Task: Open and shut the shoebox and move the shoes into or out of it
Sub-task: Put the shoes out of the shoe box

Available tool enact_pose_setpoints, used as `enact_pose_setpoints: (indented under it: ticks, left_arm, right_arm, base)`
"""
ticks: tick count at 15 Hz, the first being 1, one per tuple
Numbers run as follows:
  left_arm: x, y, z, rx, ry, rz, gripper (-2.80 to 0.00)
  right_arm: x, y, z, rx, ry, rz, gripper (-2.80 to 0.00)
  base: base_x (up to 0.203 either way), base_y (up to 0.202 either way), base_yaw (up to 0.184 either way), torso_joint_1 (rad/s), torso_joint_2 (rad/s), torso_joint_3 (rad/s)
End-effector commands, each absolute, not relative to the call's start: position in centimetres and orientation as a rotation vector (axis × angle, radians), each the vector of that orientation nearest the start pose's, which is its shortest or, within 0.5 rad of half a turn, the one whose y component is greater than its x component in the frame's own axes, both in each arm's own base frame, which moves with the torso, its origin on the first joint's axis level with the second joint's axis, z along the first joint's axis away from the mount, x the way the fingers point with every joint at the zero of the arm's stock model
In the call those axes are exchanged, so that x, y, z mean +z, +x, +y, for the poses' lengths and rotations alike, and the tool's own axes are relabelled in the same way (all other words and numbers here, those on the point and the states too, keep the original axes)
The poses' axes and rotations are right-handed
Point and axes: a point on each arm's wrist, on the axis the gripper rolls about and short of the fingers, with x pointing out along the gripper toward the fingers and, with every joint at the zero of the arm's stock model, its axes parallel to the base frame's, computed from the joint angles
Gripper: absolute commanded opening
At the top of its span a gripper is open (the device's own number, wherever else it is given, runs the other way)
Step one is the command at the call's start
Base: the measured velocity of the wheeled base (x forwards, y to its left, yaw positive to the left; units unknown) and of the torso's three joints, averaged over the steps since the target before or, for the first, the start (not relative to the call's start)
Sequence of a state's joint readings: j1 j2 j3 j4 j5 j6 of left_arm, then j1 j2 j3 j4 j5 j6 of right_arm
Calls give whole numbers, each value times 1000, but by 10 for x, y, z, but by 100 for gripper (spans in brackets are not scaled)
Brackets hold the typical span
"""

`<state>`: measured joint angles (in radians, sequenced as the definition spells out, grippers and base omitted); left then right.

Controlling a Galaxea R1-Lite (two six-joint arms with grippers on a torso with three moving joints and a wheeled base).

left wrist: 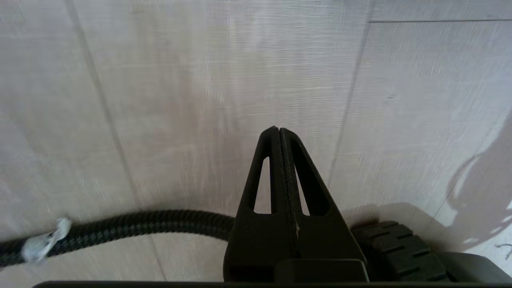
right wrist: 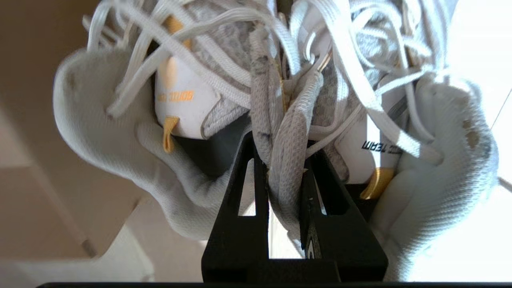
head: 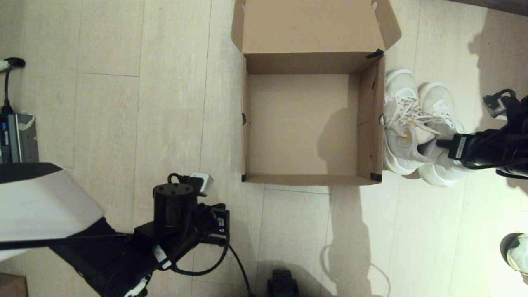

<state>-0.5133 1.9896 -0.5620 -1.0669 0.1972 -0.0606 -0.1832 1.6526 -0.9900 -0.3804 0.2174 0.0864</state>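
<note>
Currently the shoebox (head: pixel 309 123) sits on the floor (head: pixel 144 123) with its flap lid folded back and its interior bare. The shoes (head: pixel 416 128) stand side by side just outside the box's right wall, the nearer one touching or almost touching the cardboard, toes pointing away from the robot.

The right pincer (head: pixel 429 144) reaches in from the right at the shoe openings. In the right wrist view the right pincer (right wrist: pixel 282 176) is clamped on the two inner collars of the shoes (right wrist: pixel 280 120), pinching the mesh of both together between its fingers (right wrist: pixel 244 188).

Key relation: the open box lies directly to the left of the gripped pair, across the right wall. The long axis of the shoes runs parallel to that wall. The likely move is to open the right pincer and let go, then close it again. Risk: the hold is on soft mesh only, so a shoe may sag or slip.

The left pincer (left wrist: pixel 279 136) is parked low near the base, fingers pressed together on nothing, well apart from the box.
</note>
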Motion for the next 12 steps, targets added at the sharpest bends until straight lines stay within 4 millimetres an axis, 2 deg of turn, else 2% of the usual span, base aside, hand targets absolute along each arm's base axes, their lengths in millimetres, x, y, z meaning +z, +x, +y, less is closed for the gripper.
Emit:
enact_pose_setpoints:
  ticks: [1,5,9,10,12]
  left_arm:
    - [78,278,-149,-293,59,335,-280]
    - [85,279,-143,-280,52,316,-280]
    - [108,260,-130,-272,42,263,-280]
    - [113,252,-125,-271,40,254,-280]
    - [111,241,-120,-264,44,269,-280]
  right_arm:
    - [217,312,-52,29,144,289,-280]
    - [230,303,-50,41,146,252,-280]
    - [252,271,-44,34,146,255,-280]
    - [247,265,-43,37,150,298,0]
    - [224,270,-44,38,174,380,0]
  base:
    - [0,0,0,0,0,0]
    - [0,0,0,0,0,0]
    - [0,0,0,0,0,0]
    - [0,0,0,0,0,0]
    - [0,0,0,0,0,0]
